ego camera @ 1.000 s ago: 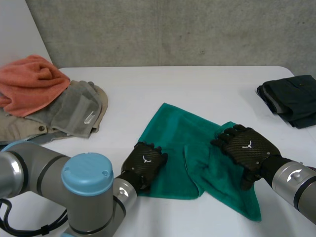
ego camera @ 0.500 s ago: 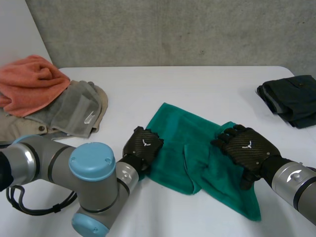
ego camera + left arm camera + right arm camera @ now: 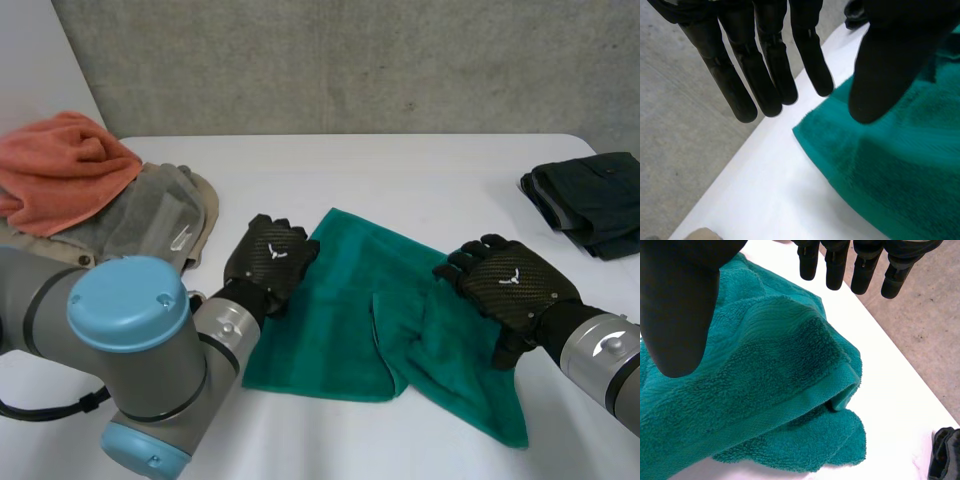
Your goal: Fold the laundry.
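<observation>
The green towel (image 3: 335,320) is lying on the table (image 3: 400,180), right side doubled over; the left hand (image 3: 270,262), fingers straight and empty, is sliding from its near edge up the left edge (smoothing, probably), the right hand (image 3: 510,290) hovering slack-fingered above the fold

The green towel (image 3: 765,390) is thick, nubbly terry cloth on a smooth matt white table (image 3: 400,170) before a rough concrete wall (image 3: 350,60).
</observation>
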Controlling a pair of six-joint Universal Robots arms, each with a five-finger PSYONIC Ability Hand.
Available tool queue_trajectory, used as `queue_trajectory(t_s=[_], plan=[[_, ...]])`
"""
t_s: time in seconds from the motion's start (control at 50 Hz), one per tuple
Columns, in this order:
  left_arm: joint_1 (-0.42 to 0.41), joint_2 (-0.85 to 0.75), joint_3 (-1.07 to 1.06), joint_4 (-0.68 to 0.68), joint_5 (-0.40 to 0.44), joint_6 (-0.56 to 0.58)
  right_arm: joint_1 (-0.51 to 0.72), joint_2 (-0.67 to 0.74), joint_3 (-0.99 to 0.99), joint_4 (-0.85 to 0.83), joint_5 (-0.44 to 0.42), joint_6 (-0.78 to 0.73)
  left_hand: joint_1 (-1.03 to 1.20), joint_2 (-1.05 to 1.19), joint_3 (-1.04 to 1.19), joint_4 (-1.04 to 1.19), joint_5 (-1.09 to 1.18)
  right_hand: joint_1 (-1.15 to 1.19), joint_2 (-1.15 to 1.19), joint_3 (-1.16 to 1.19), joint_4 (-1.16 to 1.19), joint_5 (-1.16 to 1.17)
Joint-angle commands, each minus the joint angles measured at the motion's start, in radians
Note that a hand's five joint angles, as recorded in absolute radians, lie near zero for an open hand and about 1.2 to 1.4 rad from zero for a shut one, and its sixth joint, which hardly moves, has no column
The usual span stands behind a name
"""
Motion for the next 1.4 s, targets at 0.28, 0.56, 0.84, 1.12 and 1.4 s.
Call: queue_trajectory(t_s=[0.28,0.56,0.84,1.12,1.4], plan=[[-0.026,0.028,-0.131,-0.159,0.003,0.015,-0.015,0.008,0.016,-0.003,-0.011,0.008,-0.361,-0.405,-0.409,-0.405,-0.357,-0.060,-0.044,-0.042,-0.035,-0.052],[-0.020,-0.069,-0.098,-0.143,0.003,0.014,-0.014,0.011,0.028,-0.010,-0.014,0.008,-0.356,-0.400,-0.403,-0.399,-0.351,-0.060,-0.044,-0.042,-0.035,-0.052],[-0.019,-0.112,-0.024,-0.044,0.001,0.015,-0.012,0.011,0.033,-0.010,-0.014,0.008,-0.270,-0.314,-0.318,-0.314,-0.266,-0.060,-0.044,-0.042,-0.035,-0.052],[-0.017,-0.170,0.077,-0.044,0.003,0.014,-0.014,0.011,0.036,-0.019,-0.010,0.008,0.616,0.572,0.568,0.572,0.621,-0.060,-0.044,-0.042,-0.035,-0.052],[0.013,0.021,0.004,-0.092,-0.008,-0.054,-0.034,-0.009,-0.015,0.026,0.004,0.002,0.616,0.572,0.568,0.572,0.621,-0.060,-0.044,-0.042,-0.035,-0.052]])
